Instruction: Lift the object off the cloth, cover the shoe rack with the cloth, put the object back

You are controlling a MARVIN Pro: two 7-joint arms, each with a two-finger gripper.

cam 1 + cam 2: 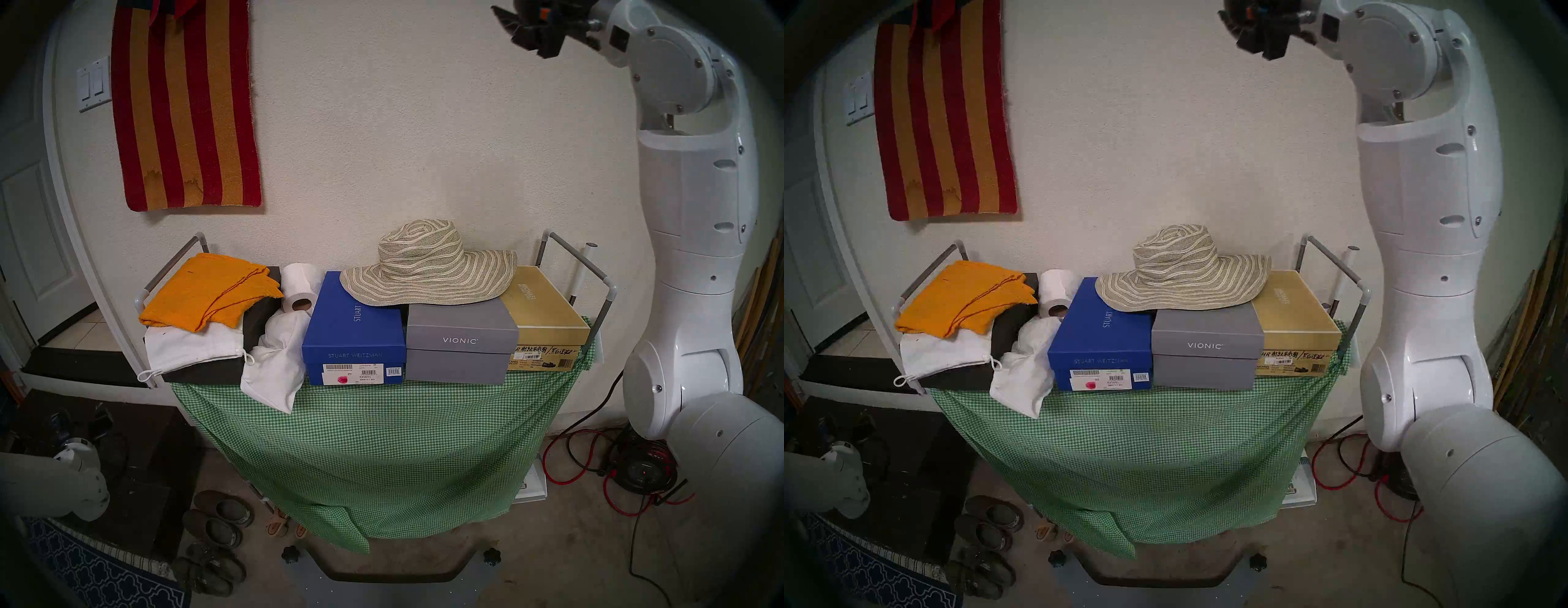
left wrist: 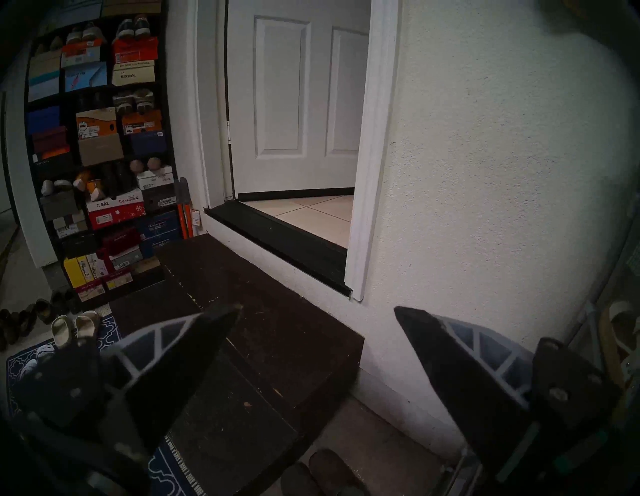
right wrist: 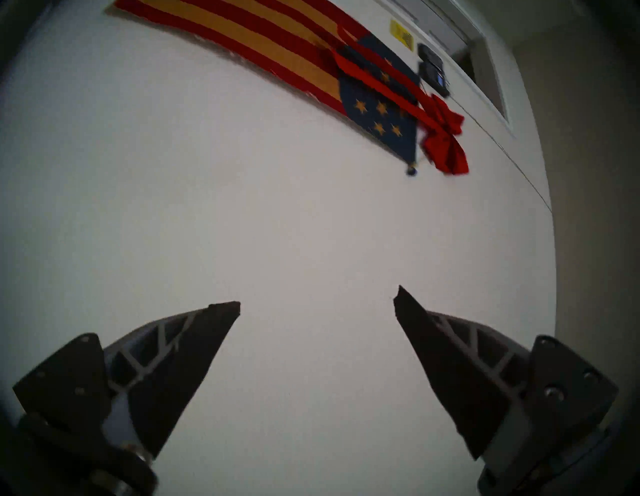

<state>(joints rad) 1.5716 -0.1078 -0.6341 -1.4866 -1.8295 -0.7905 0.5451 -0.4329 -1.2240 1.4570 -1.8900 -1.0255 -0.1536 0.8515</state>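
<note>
Hat (image 1: 428,265) on the grey Vionic box (image 1: 460,339) is light and floppy, so you pinch its crown, not the brim; left gripper (image 2: 317,311) and right gripper (image 3: 317,299) both gape wide, empty.

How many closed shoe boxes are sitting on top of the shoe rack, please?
3 in a row: the blue box at the left, the grey box in the middle and the tan box at the right. The sun hat lies across them; anything behind may be hidden.

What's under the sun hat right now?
The sun hat rests on the grey Vionic box, its brim overlapping the blue box and gold box. The lids beneath the brim are hidden.
</note>
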